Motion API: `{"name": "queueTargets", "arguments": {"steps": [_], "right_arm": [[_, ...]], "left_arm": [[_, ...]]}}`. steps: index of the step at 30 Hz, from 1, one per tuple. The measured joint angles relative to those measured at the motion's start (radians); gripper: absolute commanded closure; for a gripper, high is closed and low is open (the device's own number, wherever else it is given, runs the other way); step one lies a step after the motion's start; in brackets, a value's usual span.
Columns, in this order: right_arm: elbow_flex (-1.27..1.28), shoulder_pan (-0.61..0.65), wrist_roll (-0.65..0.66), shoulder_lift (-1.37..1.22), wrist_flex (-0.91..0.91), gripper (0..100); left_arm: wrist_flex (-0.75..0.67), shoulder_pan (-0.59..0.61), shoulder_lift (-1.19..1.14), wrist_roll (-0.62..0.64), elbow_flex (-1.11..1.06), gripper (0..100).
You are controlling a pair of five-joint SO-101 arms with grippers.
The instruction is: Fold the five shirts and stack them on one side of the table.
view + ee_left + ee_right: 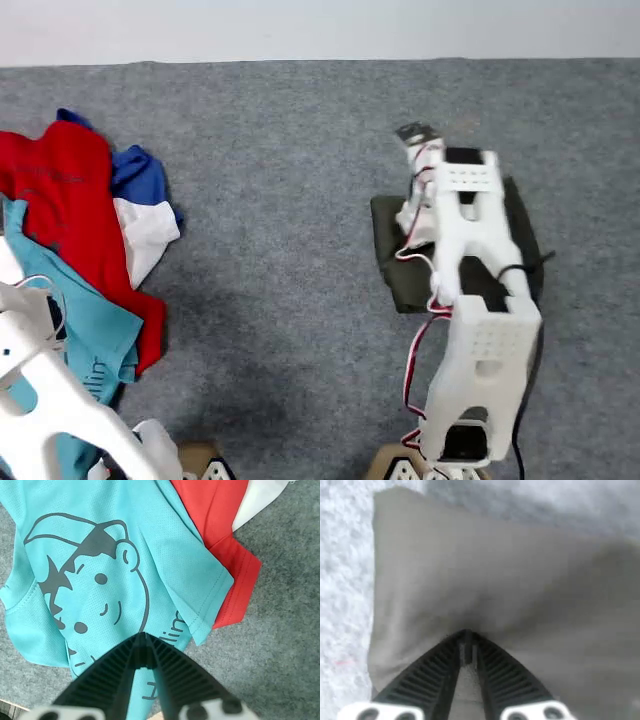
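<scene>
On the right half of the grey counter (290, 200) lies a dark olive shirt (400, 272), folded to a flat rectangle, its left edge and near-left corner showing past the right arm (480, 300) that stretches over it. In the right wrist view the right claw (466, 647) is closed, tips together and down at the dark cloth. Whether a pinch of fabric sits between them cannot be told.

At the left side the other shirts lie in a loose unfolded pile that runs past the view's left edge. A red shirt (60, 190) is spread widest, with a blue shirt (140, 172) and a white shirt (148, 232) bunched along its right side. A teal shirt (95, 325) with a cartoon print lies on the near part. Its sleeve hem overlaps the red sleeve, which pokes out to the right onto the grey. The left arm (45, 410) stands at the near-left corner, and the left claw (145, 649) is closed with nothing in it, above the teal shirt's printed front.

Between the pile's right edge and the dark shirt's left edge runs a wide band of grey surface, and another strip lies beyond both, up to the far edge.
</scene>
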State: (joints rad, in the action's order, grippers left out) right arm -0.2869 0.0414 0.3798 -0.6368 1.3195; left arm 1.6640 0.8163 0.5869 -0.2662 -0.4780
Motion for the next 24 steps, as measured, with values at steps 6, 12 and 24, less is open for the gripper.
{"name": "queueTargets", "arguments": {"steps": [6,12,24], "right_arm": [[-0.068,0.020,-0.003,-0.025,0.048,98.9],[-0.100,0.052,-0.003,0.020,0.172,98.9],[-0.094,0.049,-0.003,0.144,0.427,98.9]], "left_arm": [[0.000,0.000,0.000,0.000,0.000,100],[0.000,0.000,0.000,0.000,0.000,100],[0.000,0.000,0.000,-0.052,0.000,100]]}}
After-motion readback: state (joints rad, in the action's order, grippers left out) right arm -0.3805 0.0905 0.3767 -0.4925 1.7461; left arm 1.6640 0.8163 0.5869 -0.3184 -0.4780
